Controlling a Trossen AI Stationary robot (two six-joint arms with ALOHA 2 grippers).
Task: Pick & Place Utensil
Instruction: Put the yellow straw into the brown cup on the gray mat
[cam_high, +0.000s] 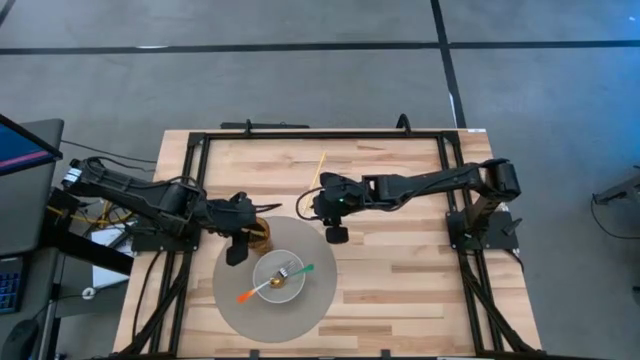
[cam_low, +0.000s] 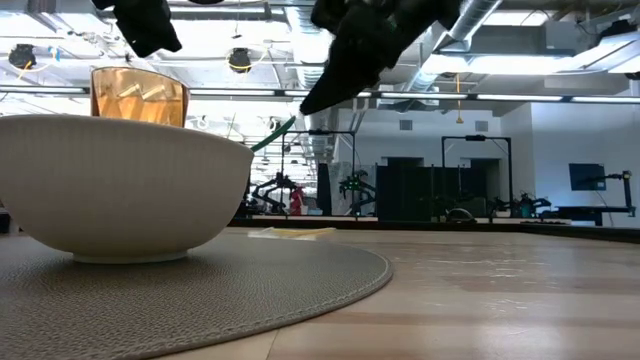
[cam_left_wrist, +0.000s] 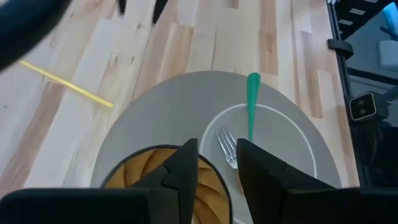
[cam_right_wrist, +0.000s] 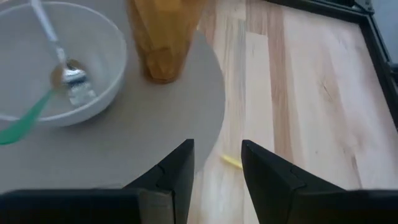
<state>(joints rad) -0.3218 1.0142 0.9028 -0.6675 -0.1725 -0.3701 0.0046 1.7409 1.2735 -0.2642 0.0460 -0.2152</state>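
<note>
A white bowl (cam_high: 278, 281) stands on a round grey placemat (cam_high: 240, 310). A green-handled spoon (cam_high: 298, 270) and an orange-handled fork (cam_high: 251, 293) lie in it, their handles leaning on the rim. An amber cup (cam_high: 262, 237) stands on the mat beside the bowl. My left gripper (cam_left_wrist: 217, 165) hangs open just above the cup's rim (cam_left_wrist: 208, 158), one finger over the cup's inside and one outside. In the low view it is clear of the cup (cam_low: 138, 95). My right gripper (cam_right_wrist: 217, 165) is open above the mat's far edge (cam_right_wrist: 205, 106), touching nothing.
A thin yellow stick (cam_high: 319, 168) lies on the bare wood beyond the mat, also visible in the left wrist view (cam_left_wrist: 67, 86). A black frame (cam_high: 320, 133) runs around the table. Open wood (cam_high: 400, 280) lies to the right of the mat.
</note>
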